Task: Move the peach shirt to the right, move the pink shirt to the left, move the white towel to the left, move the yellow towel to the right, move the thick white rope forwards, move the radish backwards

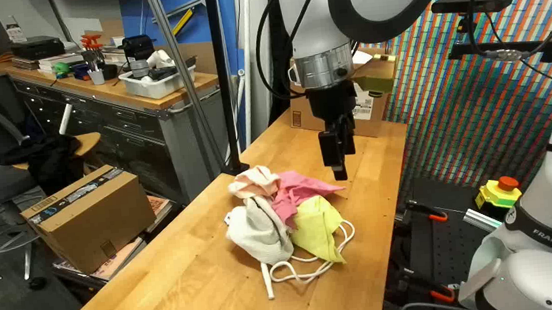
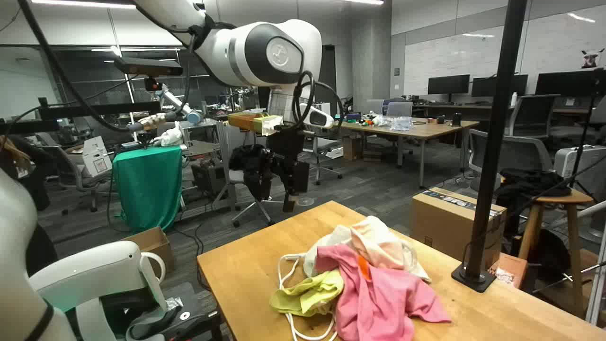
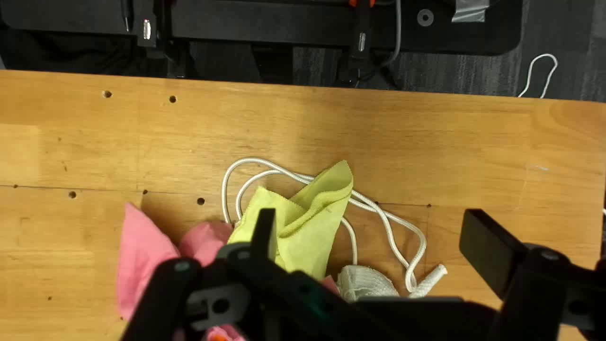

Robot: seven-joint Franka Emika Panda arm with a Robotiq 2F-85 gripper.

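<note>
Wrist view: the jaws stand wide and empty, presumably ready to grasp; below, the yellow towel [image 3: 310, 225] lies across the thick white rope [image 3: 371, 206], likely trapping it, the pink shirt [image 3: 143, 265] and white towel [image 3: 367, 283] bunched alongside on the table [image 3: 450, 147].

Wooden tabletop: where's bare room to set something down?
Bare tabletop: in an exterior view, between the white towel and the tabletop's leftmost corner; in the wrist view, between the white rope and the edge facing the black plate. Crowded where yellow towel, pink shirt, peach shirt and white towel bunch together.
</note>
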